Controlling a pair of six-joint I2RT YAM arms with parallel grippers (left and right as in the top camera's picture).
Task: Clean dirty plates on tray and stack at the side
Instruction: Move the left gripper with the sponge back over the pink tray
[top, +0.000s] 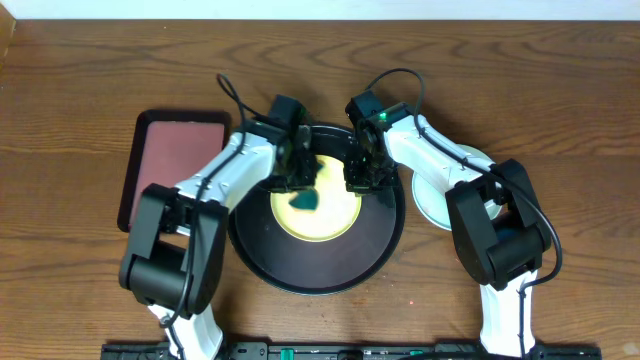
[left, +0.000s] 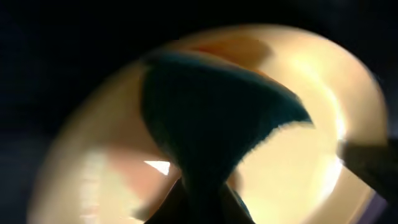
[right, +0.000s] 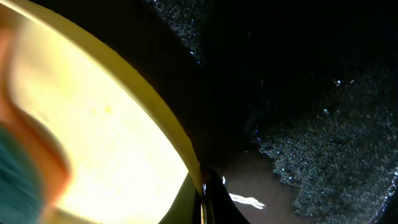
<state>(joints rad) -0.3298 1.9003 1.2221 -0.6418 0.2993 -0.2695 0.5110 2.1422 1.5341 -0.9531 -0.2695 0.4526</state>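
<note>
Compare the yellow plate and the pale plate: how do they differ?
The yellow plate lies in the black tray; the pale plate sits on the table right of it. The yellow plate has the teal cloth on it; the pale plate is partly under the right arm. Both are round.

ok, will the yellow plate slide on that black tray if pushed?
Probably: yellow plate lies flat on the glossy black tray, so it may skate under the teal cloth in the left gripper. It looks rigid. The right gripper at its rim probably braces it.
</note>
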